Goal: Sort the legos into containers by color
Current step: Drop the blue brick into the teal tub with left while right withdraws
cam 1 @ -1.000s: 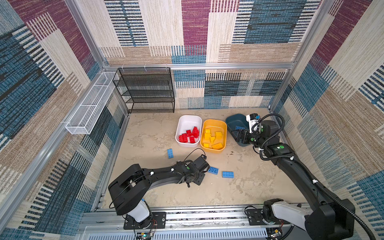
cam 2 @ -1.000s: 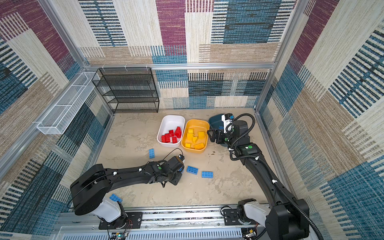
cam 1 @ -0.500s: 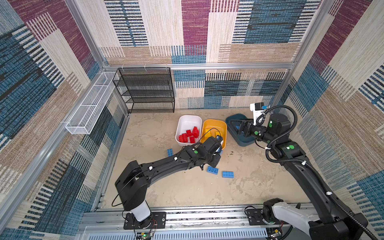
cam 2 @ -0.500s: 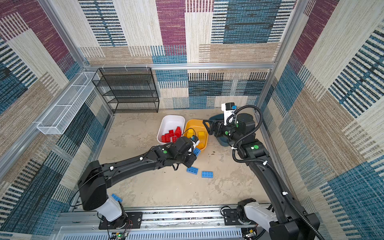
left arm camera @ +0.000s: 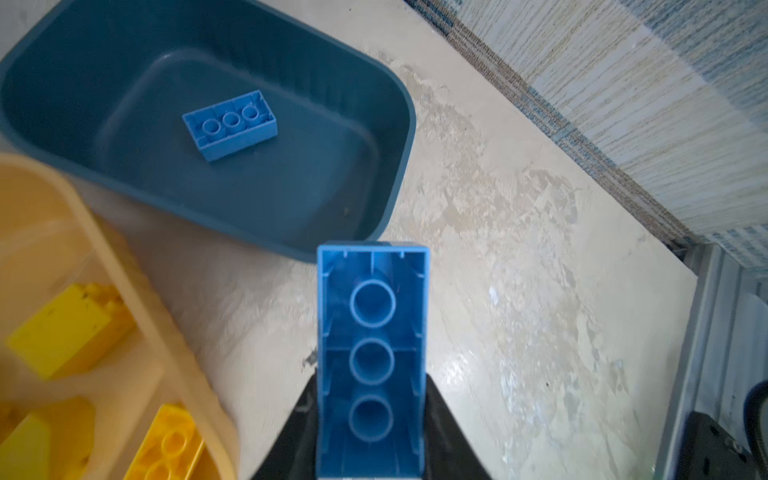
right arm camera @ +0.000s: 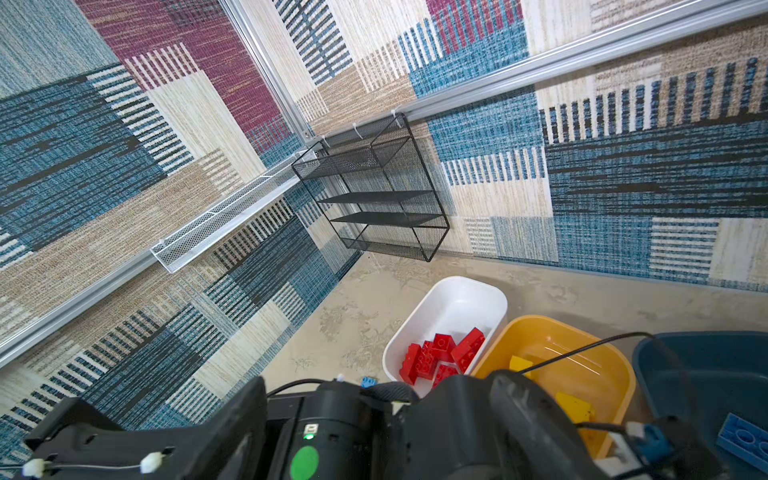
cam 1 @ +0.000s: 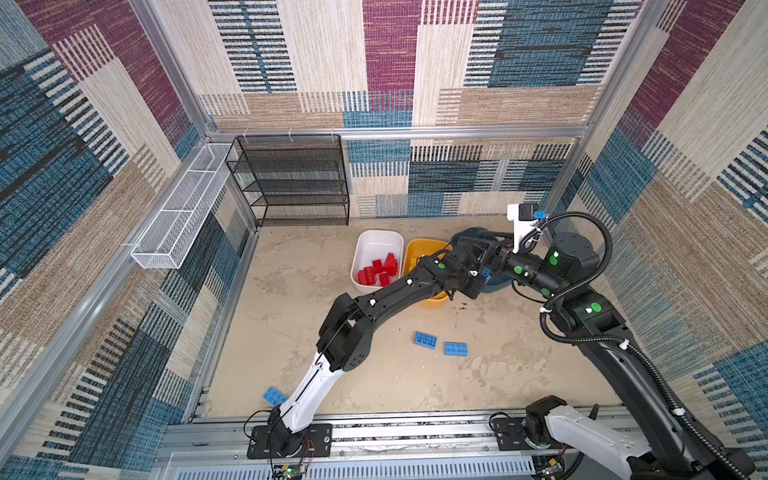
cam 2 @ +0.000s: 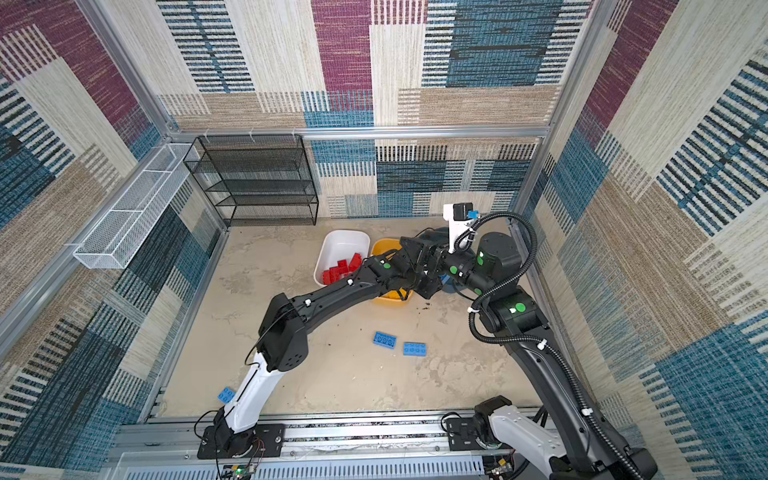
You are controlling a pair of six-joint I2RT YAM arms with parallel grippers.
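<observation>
left gripper pinches a blue brick just short of the teal tub, beside the yellow tub; dropped here it likely hits the floor. right gripper, spread and seemingly empty, crowds close and may bump it. blues: four on the floor, one held, one in the tub. reds: about six, white tub.

Left tub, middle tub, right tub side by side, a brick inside the right one, two more bricks on the floor before them
</observation>
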